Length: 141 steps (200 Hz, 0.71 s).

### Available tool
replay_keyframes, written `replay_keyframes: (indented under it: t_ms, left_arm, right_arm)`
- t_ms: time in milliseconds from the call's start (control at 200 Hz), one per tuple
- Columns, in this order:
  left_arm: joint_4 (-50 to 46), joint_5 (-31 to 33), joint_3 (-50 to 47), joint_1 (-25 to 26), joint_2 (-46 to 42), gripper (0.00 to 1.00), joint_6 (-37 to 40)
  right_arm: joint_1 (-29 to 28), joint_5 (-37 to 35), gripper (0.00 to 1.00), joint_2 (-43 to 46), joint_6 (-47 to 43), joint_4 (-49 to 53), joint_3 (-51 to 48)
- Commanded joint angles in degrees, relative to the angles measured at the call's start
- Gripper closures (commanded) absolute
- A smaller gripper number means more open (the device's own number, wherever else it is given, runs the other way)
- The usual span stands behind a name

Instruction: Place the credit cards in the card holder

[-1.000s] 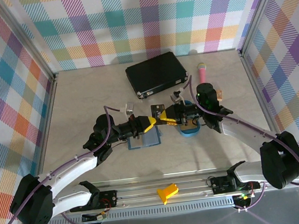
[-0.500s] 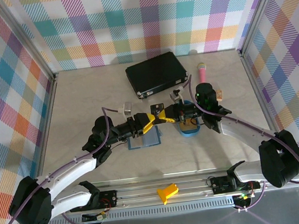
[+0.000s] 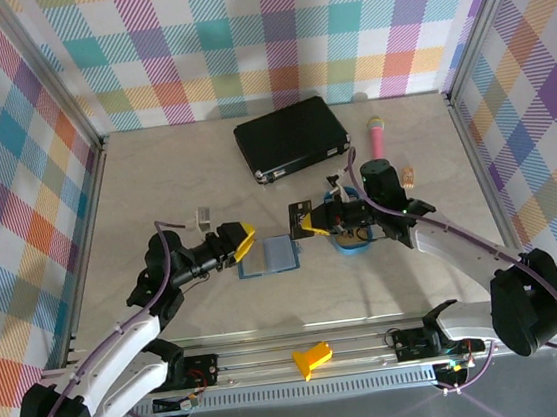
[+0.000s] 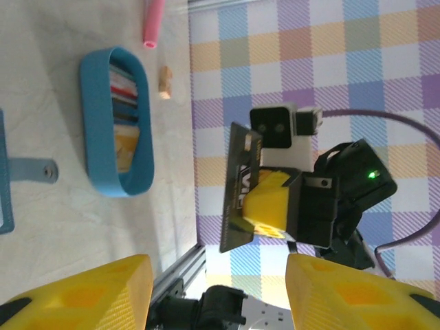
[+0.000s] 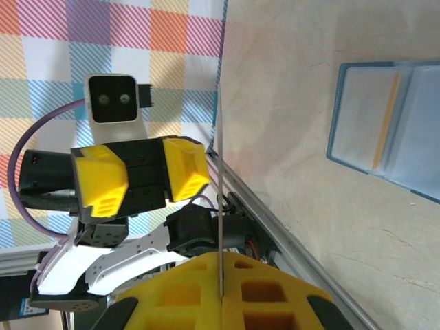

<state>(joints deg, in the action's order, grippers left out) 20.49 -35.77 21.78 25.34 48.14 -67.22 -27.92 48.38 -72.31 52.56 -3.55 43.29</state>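
The left hand (image 3: 243, 243) is open and holds nothing. Just to its right, the card holder (image 3: 269, 257) lies open on the table (image 3: 155, 182). The right hand (image 3: 310, 223) is squeezing a dark card (image 4: 237, 172) up off the table. More cards (image 4: 125, 103) sit in the blue tray (image 4: 93, 124).

Robot test lab, tabletop cell: two arms, left (image 3: 122, 337) & right (image 3: 460, 251), bolted to an aluminium rail (image 3: 255, 355) at the near edge of a beige worktop (image 3: 155, 182), purple cable (image 4: 371, 112) trailing. Plaid-print panels (image 3: 269, 38) on metal frame posts (image 3: 45, 72) box in three sides. Camera module (image 5: 113, 100) rides on each wrist.
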Motion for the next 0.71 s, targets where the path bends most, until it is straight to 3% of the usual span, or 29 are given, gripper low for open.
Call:
replay_keyframes:
  t_ms: [0,305,575,700]
  left_arm:
    - [2.89,-3.25,-1.40,-0.23,0.50,0.46,-0.30]
    - [23.76,-2.15,-5.84,2.40,5.07,0.49,-8.98]
    - [26.43,-2.66,-5.35,3.13,8.80,0.56,-9.52]
    - [28.70,-2.46,-5.33,3.22,9.41,0.71,-10.29]
  right_arm:
    - [-1.58,0.28,1.00,-2.77,4.74,-9.08,-1.44]
    - [-6.55,1.45,1.00,-10.17,14.58,-21.75,2.31]
    - [-9.23,1.54,1.00,-13.54,18.98,-28.53,3.62]
    - [-9.87,1.36,1.00,-14.32,19.84,-29.65,3.71]
